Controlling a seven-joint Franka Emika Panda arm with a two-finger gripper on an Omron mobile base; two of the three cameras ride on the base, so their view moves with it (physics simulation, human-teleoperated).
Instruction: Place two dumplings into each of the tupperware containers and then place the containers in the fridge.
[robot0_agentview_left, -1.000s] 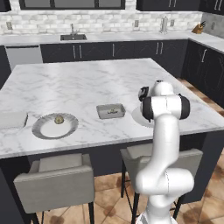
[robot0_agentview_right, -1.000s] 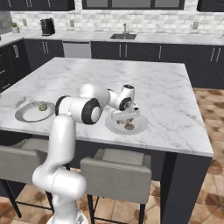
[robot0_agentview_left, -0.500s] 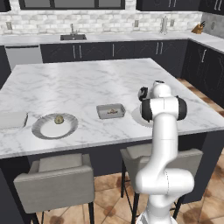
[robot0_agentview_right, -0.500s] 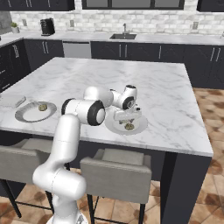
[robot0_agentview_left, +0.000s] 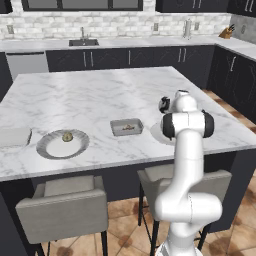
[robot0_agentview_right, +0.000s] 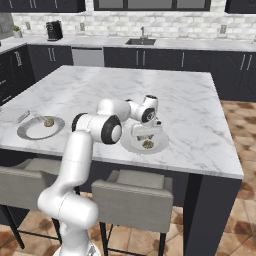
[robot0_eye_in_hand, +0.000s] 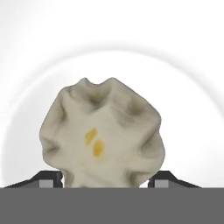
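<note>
On the marble table (robot0_agentview_left: 90, 95) sit two plates: the left plate (robot0_agentview_left: 50, 148) holds one dumpling (robot0_agentview_left: 67, 136), the right plate (robot0_agentview_right: 131, 145) another dumpling (robot0_agentview_right: 147, 144), well clear of the edge. Between them a container (robot0_agentview_left: 126, 127) waits with open marble around. Since a second ago the tool (robot0_agentview_right: 145, 136) has shifted slightly right at that right dumpling (robot0_eye_in_hand: 103, 133); whether it grips yet I cannot tell

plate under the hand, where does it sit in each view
Left base view: plate peeks out left of the arm, right of the tupperware container.
Right base view: centre, plate beneath the hand.
Hand view: pale disc around the dumpling.
Shared landmark: that dumpling, in right base and hand views.
</note>
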